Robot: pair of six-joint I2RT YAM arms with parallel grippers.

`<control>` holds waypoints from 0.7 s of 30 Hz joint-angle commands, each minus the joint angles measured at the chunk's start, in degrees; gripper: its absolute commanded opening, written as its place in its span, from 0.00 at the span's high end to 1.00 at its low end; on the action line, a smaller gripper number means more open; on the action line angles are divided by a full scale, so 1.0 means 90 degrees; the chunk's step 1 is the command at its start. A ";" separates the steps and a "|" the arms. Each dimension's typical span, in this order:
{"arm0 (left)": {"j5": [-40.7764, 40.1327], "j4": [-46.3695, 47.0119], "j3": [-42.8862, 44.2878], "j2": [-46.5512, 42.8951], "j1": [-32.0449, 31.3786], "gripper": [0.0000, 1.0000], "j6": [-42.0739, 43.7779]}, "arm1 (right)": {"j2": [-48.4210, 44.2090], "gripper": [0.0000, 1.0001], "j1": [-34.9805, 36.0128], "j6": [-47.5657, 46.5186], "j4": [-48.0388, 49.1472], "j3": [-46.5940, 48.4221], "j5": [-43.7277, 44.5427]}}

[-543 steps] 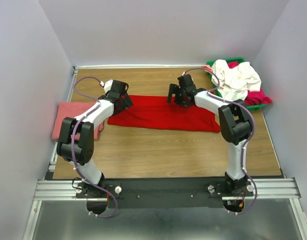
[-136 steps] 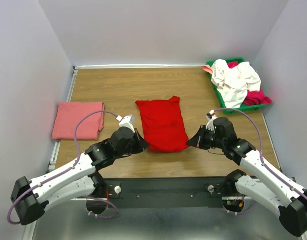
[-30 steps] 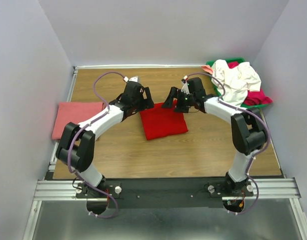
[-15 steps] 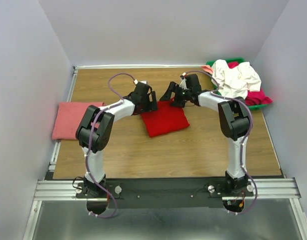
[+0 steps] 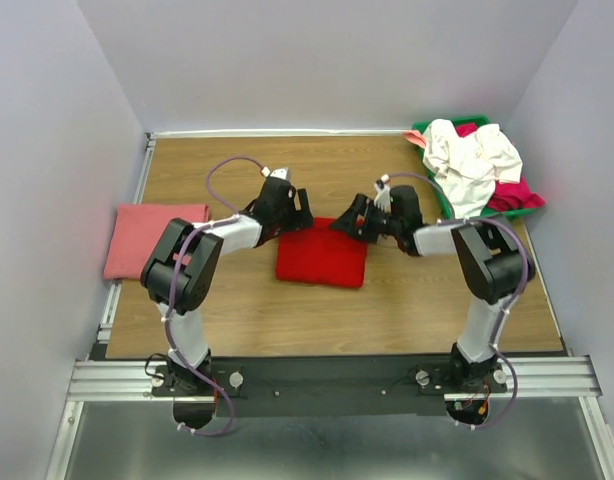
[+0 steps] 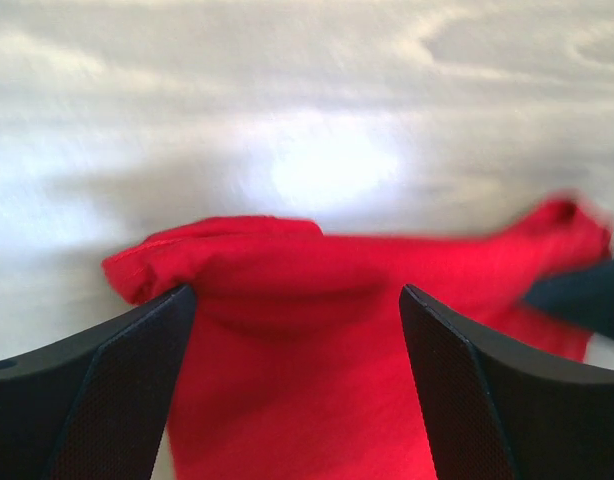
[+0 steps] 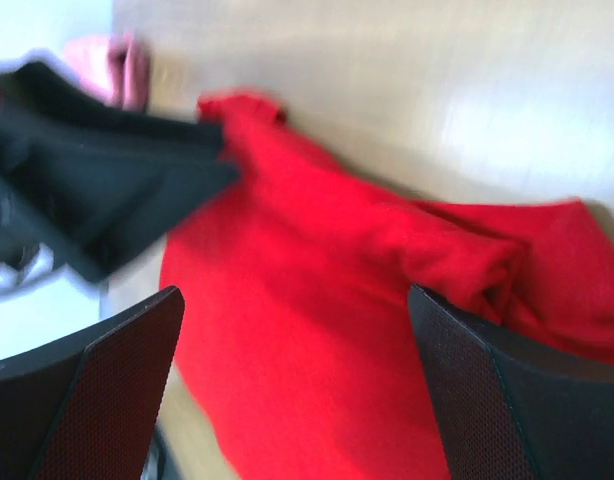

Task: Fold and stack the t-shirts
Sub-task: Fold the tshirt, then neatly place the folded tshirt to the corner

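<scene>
at the middle of the wooden table (image 5: 237, 300), the bright red t-shirt (image 5: 321, 262) lies folded into a rough square. the left gripper (image 5: 293, 210) sits low at its far left corner and the right gripper (image 5: 353, 218) at its far right corner. both wrist views show the jaws spread wide, with red cloth lying between the fingers, unclamped. the salmon-pink folded t-shirt (image 5: 152, 238) lies at the table's left edge, well apart. a white t-shirt (image 5: 472, 160) and a magenta t-shirt (image 5: 514, 194) are heaped in the green tray (image 5: 423, 128) at the far right.

Left arm (image 5: 232, 228) and right arm (image 5: 442, 235) stretch inward, wrists low and nearly meeting; both pairs of jaws spread wide.
</scene>
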 commanded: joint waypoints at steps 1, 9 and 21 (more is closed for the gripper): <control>0.0274 -0.0537 -0.1278 -0.0288 -0.0146 0.08 -0.0355 | -0.0524 0.00 0.0237 0.0444 0.0021 -0.2202 0.0253; 0.0138 -0.0662 -0.2208 -0.1891 -0.0595 0.07 -0.0638 | -0.2196 0.00 0.0316 0.0699 0.0386 -0.3640 0.0507; -0.0654 -0.1465 -0.3008 -0.4185 -0.1141 0.06 -0.1439 | -0.7876 0.00 0.0364 0.1147 -0.2589 -0.4177 0.2457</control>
